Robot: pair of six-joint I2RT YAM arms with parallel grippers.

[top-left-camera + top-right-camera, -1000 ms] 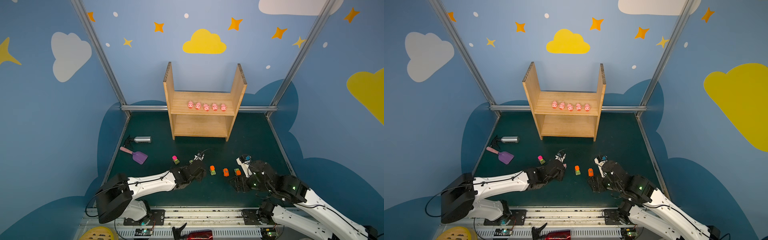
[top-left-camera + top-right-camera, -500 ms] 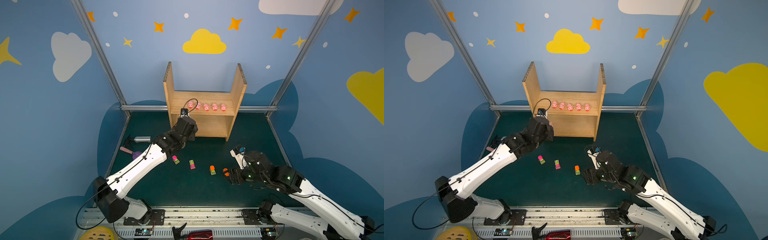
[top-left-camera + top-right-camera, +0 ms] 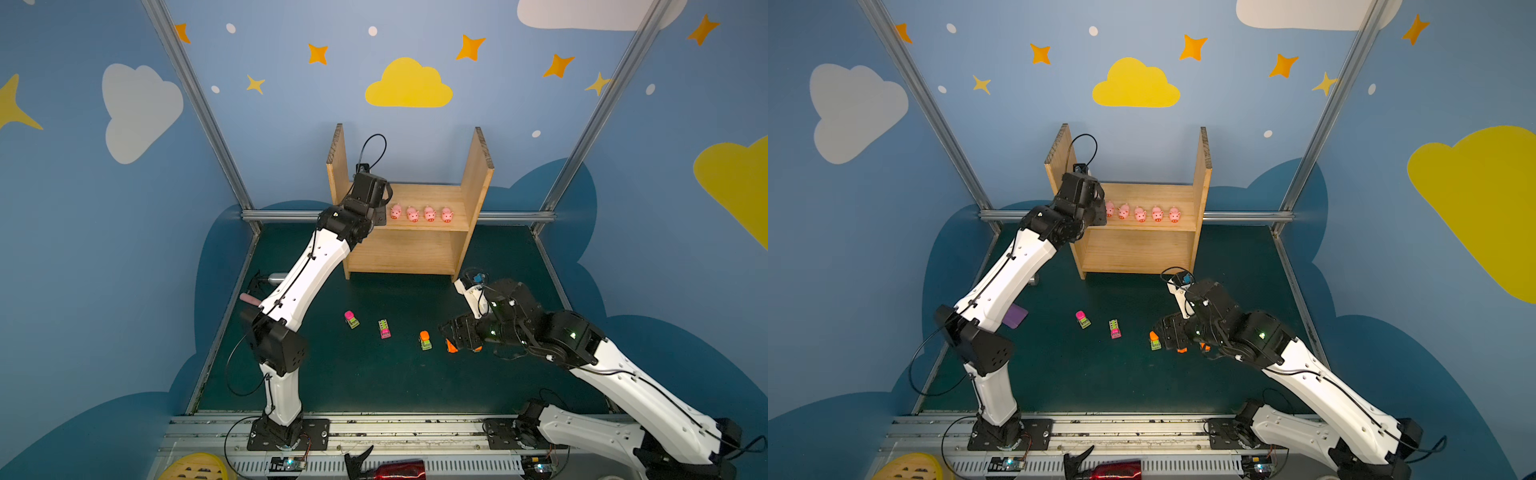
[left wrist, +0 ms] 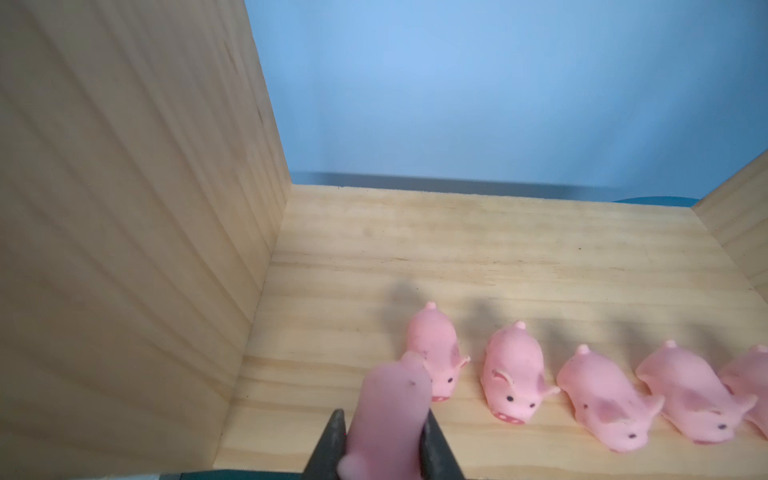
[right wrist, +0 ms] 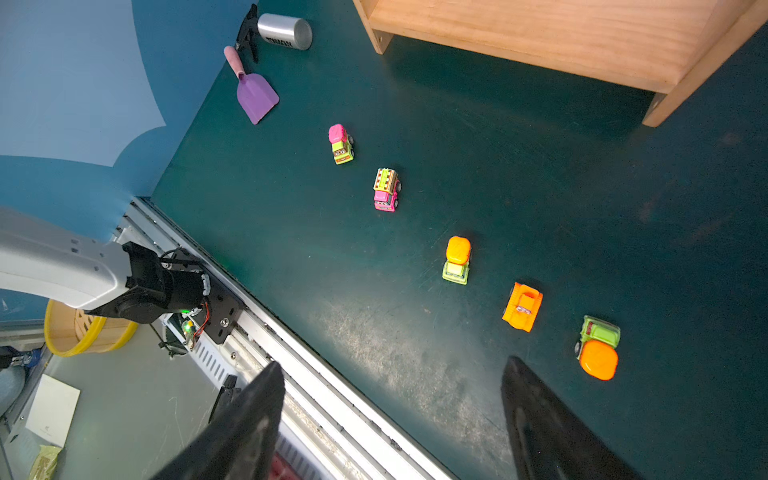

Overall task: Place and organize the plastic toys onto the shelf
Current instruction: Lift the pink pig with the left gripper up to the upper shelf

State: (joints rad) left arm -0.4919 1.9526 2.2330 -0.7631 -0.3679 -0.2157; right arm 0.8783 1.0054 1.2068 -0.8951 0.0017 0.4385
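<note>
Left arm (image 3: 307, 270) has stretched up to the shelf (image 3: 473, 187); left gripper (image 4: 384, 413) clamps a pig (image 4: 388, 386); right gripper (image 5: 392, 362) hangs low, spread.

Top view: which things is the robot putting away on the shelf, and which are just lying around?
For the job: five pigs in a row, sixth pig in the left gripper, five toy cars, shelf.
Just lying about: purple scoop, silver bottle.

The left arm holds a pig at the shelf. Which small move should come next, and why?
Probably lower the held pig onto the upper board, into the gap between the side panel and the nearest pig: the left end effector grips it above the wood, at the row's end.
</note>
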